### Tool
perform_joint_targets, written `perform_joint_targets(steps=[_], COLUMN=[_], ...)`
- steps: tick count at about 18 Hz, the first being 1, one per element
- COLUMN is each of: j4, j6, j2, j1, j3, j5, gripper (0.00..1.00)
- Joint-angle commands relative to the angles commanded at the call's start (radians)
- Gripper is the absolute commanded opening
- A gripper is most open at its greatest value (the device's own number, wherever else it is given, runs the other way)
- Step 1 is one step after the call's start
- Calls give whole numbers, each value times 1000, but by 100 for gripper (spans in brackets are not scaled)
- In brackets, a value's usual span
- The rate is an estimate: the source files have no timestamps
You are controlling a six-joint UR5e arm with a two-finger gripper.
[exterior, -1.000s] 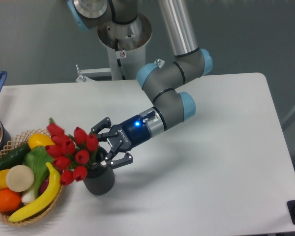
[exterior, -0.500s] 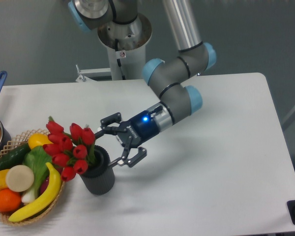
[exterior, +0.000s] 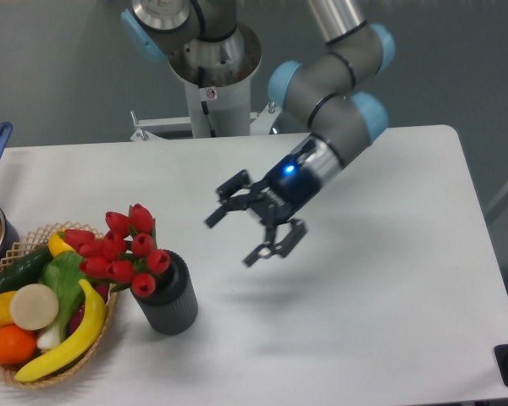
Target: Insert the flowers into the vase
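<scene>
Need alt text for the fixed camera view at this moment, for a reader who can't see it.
Red tulip flowers stand in the dark ribbed vase on the white table, leaning left over a woven basket of fruit and vegetables. The arm's claw hangs open and empty above the table, right of the vase and apart from it.

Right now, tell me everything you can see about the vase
The vase is a short, dark grey-black cylinder with a ribbed, matte side, standing upright on the white table, right beside the woven basket; contact cannot be judged. Red tulip buds, the flowers, sit in its mouth and lean left over the basket, hiding most of the rim. The open gripper hangs up and to the right, clear of it.
</scene>
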Motion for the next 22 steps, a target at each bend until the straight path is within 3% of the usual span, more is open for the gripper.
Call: perform_joint_targets(steps=[6, 11, 15, 20, 22], j4=[-2, -2, -6, -11, -46], j6=[0, -8, -9, -2, 6], j2=[26, 25, 25, 69, 89], j1=[195, 321, 368, 368, 367], j3=[43, 116, 186, 178, 184], j5=[92, 147, 337, 600, 689], gripper=[100, 100, 100, 100, 100])
